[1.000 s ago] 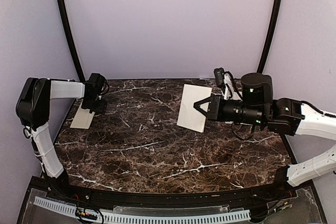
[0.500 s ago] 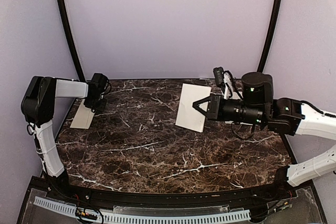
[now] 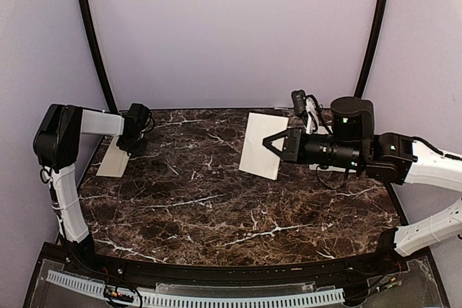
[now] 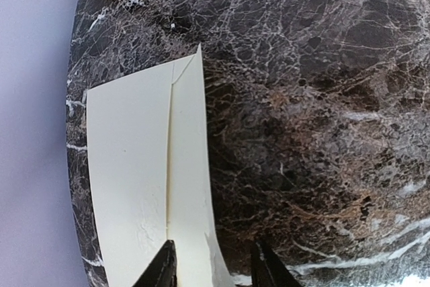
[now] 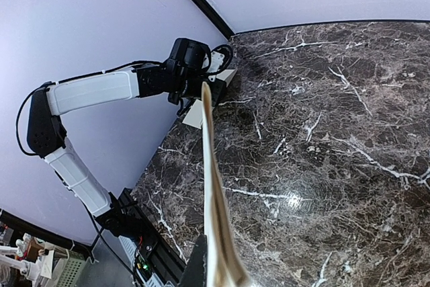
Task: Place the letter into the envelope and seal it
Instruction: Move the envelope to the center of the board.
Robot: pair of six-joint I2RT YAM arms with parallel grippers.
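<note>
The dark marble table (image 3: 216, 207) is shown with the two papers well apart. The letter (image 3: 253, 135) is held up off the surface at the far right-centre, stood on edge and clamped by the right gripper (image 3: 268, 143), its fingers closed tight on the sheet's near side. The envelope (image 4: 134, 166) lies flat at the far-left corner, its folded strip turned toward the table's middle. The left gripper (image 4: 216, 267) hangs over it, and the step in hand is judged to be taking hold of the envelope so it can be opened. To do that well, only the flap edge should be caught, not both layers, and the paper should not be dragged off the corner. The fingers (image 4: 163, 270) are set partly apart, one over the envelope, the other over bare marble just beside its edge. Nothing is pinched, and whether the tips touch paper cannot be told.
</note>
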